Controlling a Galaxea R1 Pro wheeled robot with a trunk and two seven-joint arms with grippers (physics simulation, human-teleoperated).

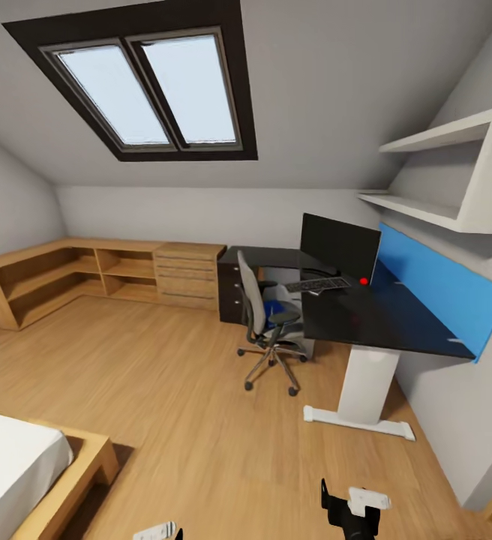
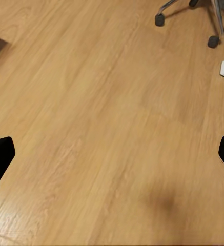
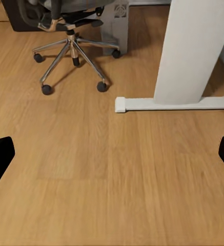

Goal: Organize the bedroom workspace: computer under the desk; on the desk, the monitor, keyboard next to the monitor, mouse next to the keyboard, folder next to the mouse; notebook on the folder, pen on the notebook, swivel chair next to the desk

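Blue folder (image 1: 274, 308) on chair (image 1: 265, 322); approach step; both claws (image 2: 112, 154) (image 3: 112, 154) released, empty; next: roll closer to desk (image 1: 381, 319)

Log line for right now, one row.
phase: approach | chair: at desk, folder on seat | monitor, keyboard: on desk | left gripper, right gripper: open, empty

The desk (image 1: 381, 319) is standing ahead to my right against the wall. The monitor (image 1: 340, 246) and keyboard (image 1: 317, 285) are sitting on it, the keyboard in front. The swivel chair (image 1: 265, 322) is standing left of it, the folder (image 1: 274, 308) lying on its seat.
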